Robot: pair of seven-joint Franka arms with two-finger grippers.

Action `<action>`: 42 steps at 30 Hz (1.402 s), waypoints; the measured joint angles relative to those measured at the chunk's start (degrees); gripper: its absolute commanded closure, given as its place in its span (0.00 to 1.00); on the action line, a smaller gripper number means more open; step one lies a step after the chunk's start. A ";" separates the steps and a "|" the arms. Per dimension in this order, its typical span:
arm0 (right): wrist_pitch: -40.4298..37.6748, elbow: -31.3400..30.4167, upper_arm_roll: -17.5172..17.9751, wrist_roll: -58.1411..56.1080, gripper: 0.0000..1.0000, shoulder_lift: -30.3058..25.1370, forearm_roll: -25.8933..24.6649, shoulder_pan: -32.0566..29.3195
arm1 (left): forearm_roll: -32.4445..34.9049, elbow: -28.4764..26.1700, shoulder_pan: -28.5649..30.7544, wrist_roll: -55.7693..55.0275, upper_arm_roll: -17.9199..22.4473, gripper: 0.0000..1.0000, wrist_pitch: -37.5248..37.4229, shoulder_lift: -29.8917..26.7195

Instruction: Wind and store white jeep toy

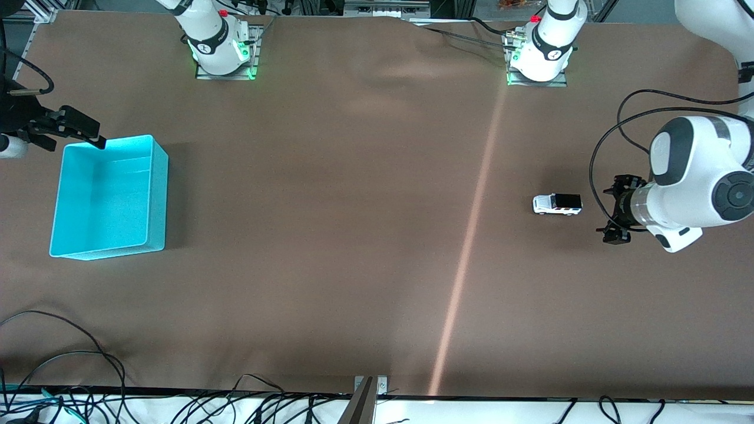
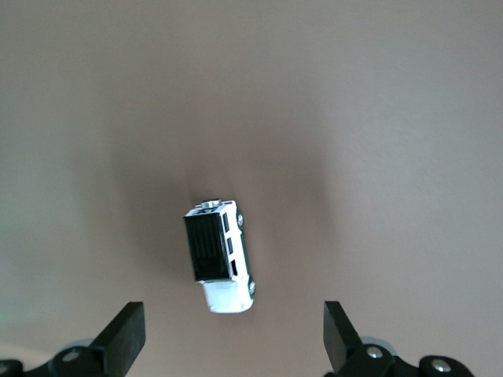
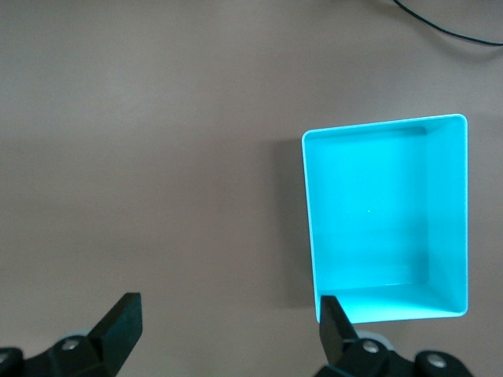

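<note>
From the front view I see the white jeep toy standing on its wheels on the brown table, toward the left arm's end. The left pincer hangs just beside the jeep's black-roofed end, its fingers spread wide and holding nothing. At the right arm's end sits the turquoise bin, open and with nothing in it. The right pincer hovers over the bin's rim at the corner nearest the arm bases, also holding nothing. A pale streak of light crosses the table between bin and jeep. Loose cables trail along the table edge nearest the camera. I can read no lettering on the jeep or the bin.

In the left wrist view the jeep lies between the lines of the two wide-open fingertips, apart from both. Here I make out its black roof and side windows, which the front view barely gives.

In the right wrist view I see the bin's bare floor, and one spread fingertip overlaps its rim.
</note>
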 measured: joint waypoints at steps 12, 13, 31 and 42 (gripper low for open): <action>-0.02 0.00 -0.02 0.00 0.00 0.06 0.00 0.00 | 0.21 -15.84 -0.04 -7.80 0.00 0.00 17.79 -1.36; -0.02 0.00 -0.02 0.00 0.00 0.06 0.00 0.00 | 0.21 -17.26 -0.04 -8.23 0.00 0.00 19.34 -1.59; -0.04 0.00 -0.06 0.00 0.00 0.09 0.00 -0.02 | 1.89 -28.18 -0.33 -11.78 -0.21 0.02 29.87 -4.04; -0.04 0.00 -0.07 0.00 0.00 0.10 0.00 -0.02 | 2.74 -30.71 -0.42 -12.12 -0.23 0.73 33.34 -4.04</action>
